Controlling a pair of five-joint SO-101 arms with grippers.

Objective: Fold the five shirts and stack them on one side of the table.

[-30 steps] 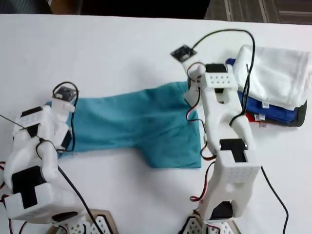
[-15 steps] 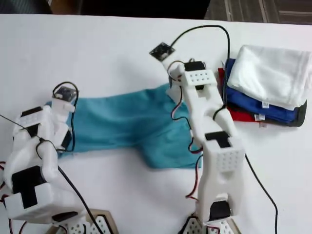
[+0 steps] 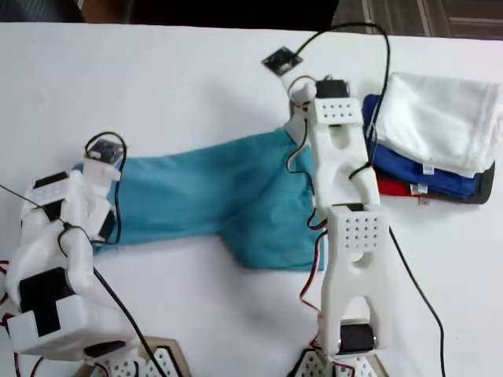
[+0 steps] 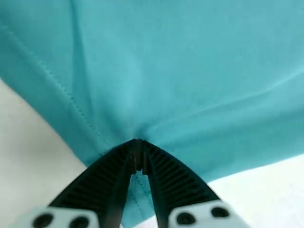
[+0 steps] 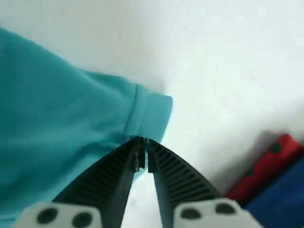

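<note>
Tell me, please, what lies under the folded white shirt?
A folded blue shirt lies directly under the white shirt, then a red shirt and a dark edge at the bottom. Their covered parts are hidden.

A white table (image 3: 157, 71) bears a teal shirt (image 3: 204, 196) and a folded stack (image 3: 440, 126), its bottom layer seemingly black.

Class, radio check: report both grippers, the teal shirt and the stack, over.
Left gripper shut on teal shirt. Right gripper shut on its sleeve. Stack lies beside right arm.
</note>
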